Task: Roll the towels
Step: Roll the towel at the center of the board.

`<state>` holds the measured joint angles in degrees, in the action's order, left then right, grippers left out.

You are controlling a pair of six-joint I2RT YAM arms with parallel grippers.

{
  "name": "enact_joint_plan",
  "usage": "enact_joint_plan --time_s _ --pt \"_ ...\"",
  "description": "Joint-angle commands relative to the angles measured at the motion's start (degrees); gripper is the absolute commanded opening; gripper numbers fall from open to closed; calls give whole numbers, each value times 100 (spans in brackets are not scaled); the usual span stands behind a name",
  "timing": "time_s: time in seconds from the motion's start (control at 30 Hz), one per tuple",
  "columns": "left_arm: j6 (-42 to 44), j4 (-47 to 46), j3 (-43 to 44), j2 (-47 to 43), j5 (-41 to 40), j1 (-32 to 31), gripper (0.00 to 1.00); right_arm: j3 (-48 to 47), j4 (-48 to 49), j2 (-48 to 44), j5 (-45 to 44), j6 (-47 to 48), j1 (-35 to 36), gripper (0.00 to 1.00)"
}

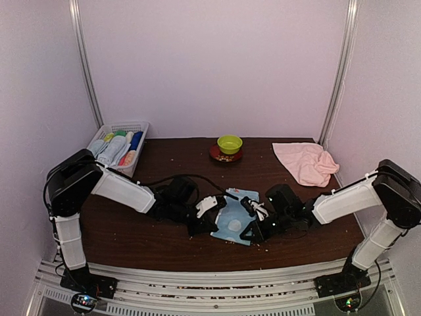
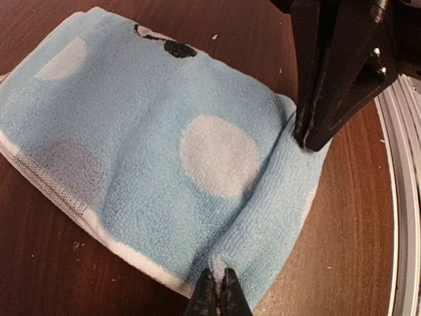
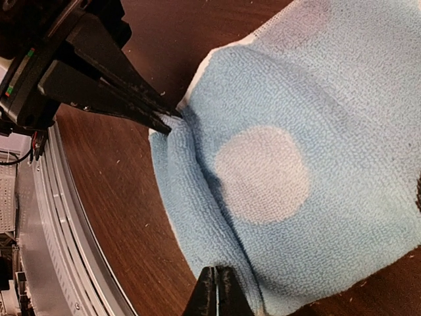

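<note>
Blue towel [image 1: 235,222], frame centre: near edge pinched by left gripper [image 2: 218,293] and right gripper [image 3: 216,289], both clamped closed on cloth. Likely roll start; next, you turn edge over evenly. Pink towel [image 1: 304,162] upper right, unrolled.

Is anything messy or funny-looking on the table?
Yes. The pink towel lies crumpled in the far right corner, not rolled. The blue towel is bunched into a ridge along its near edge, and little crumbs dot the table.

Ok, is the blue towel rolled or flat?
Flat, not rolled: the blue towel has only its near edge bunched where the left gripper and right gripper pinch it.
</note>
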<state>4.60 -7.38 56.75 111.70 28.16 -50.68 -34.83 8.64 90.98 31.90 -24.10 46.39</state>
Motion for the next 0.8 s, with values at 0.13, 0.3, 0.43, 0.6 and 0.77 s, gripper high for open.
enact_joint_plan --time_s 0.13,0.3,0.43,0.6,0.77 --pt "53 258 -55 150 -232 -13 0 50 185 427 -181 -42 -160 5" --pt "31 298 -113 77 -369 -19 11 -1 113 661 -265 -4 -161 4" --pt "75 174 -377 -324 -685 -26 44 -15 38 667 -298 36 -157 4" --pt "742 -170 -836 -1070 -1320 -132 86 -47 -75 636 -275 80 -170 4" --pt "1791 -739 -1416 -1601 -2434 -602 98 -72 -117 704 -90 97 -198 4"
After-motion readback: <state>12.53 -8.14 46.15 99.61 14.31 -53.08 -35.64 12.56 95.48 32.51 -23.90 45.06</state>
